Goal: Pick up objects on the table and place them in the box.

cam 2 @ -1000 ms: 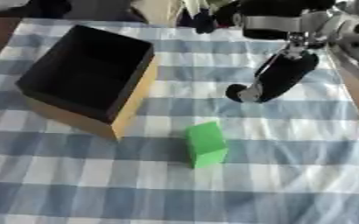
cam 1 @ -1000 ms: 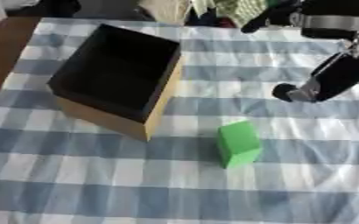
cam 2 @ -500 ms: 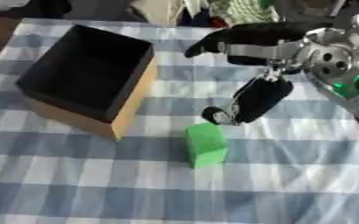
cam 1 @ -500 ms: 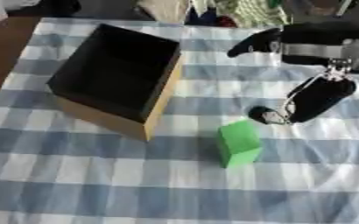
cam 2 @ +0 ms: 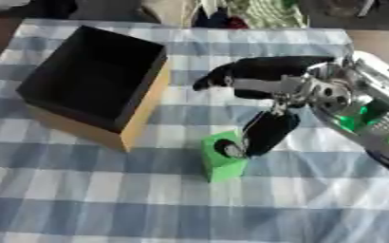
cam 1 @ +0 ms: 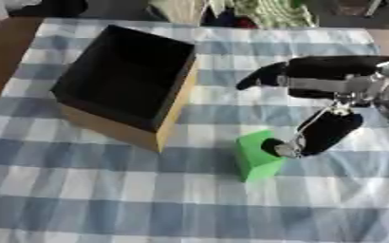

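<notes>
Your right hand [cam 1: 314, 102] is spread wide—thumb tip hovering above the green foam block [cam 1: 256, 159]. Close off-centre and you may topple it.

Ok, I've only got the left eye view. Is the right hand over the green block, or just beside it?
Observer: In the right eye view the right hand points one finger down, and its tip overlaps the green block at the top face. I cannot confirm contact.
Operator: And where does my forearm run?
Observer: The forearm, silver with green lights, slants to the lower right edge, away from the box.
</notes>
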Robot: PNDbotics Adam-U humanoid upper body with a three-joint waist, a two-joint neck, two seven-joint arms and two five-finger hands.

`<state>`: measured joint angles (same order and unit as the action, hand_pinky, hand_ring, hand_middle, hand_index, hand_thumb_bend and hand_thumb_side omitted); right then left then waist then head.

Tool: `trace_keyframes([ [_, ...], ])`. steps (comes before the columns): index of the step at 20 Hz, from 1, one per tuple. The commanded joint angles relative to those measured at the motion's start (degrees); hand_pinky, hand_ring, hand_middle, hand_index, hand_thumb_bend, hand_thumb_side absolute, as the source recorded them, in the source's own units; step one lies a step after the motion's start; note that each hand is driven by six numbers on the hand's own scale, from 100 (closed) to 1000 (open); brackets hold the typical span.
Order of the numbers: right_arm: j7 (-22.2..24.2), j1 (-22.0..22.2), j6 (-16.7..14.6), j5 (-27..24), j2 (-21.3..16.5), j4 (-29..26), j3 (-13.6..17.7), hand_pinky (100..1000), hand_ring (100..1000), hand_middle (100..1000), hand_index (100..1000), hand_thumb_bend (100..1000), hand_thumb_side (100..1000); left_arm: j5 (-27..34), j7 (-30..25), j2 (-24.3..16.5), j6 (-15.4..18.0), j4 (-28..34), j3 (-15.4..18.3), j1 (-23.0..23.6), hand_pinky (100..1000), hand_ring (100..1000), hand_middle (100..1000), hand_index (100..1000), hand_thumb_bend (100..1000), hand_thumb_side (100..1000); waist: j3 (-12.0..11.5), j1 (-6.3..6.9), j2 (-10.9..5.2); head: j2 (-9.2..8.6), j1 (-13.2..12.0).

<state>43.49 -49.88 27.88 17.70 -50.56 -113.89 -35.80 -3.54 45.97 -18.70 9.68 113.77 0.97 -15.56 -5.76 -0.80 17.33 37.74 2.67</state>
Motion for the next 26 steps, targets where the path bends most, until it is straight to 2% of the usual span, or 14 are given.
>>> trace_keyframes([
  [1,8.48,-0.38,9.19,-1.64,-0.45,-0.7,0.2,1000,1000,946,1000,292,234,-0.05,-0.25,-1.06,0.09,0.82,0.1,-0.57,594,736,581,710,339,329,-0.01,0.24,-0.9,0.13,0.12],
  [7,8.48,1.48,9.69,-1.62,-0.69,-0.7,-0.12,1000,1000,948,1000,308,277,0.02,-0.34,-0.96,0.09,0.82,0.03,-0.65,594,736,581,709,338,329,0.05,0.21,-0.79,-0.03,0.19],
  [13,8.48,3.75,11.29,1.24,-0.87,-0.7,-1.49,1000,1000,935,1000,336,298,0.14,-0.57,-0.87,0.07,0.82,-0.12,-0.76,593,736,581,709,334,326,-0.26,0.3,-0.64,-0.09,0.34],
  [19,8.48,5.12,12.17,2.62,-1.53,-0.7,-2.14,1000,1000,938,1000,336,235,0.21,-0.8,-0.84,0.04,0.82,-0.21,-0.89,593,736,581,709,335,326,-0.4,0.4,-0.44,-0.11,0.39],
  [23,8.48,5.51,12.89,3.7,-1.82,-0.7,-1.99,1000,1000,932,1000,365,289,0.3,-0.87,-0.82,0.04,0.82,-0.28,-0.98,593,736,581,709,333,329,-0.43,0.46,-0.39,-0.22,0.45],
  [26,8.48,5.42,13.19,6.02,-1.74,-0.7,-1.75,1000,1000,931,1000,380,294,0.39,-1.0,-0.7,-0.01,0.82,-0.4,-0.93,593,737,581,708,333,333,-0.5,0.52,-0.39,-0.32,0.47],
])
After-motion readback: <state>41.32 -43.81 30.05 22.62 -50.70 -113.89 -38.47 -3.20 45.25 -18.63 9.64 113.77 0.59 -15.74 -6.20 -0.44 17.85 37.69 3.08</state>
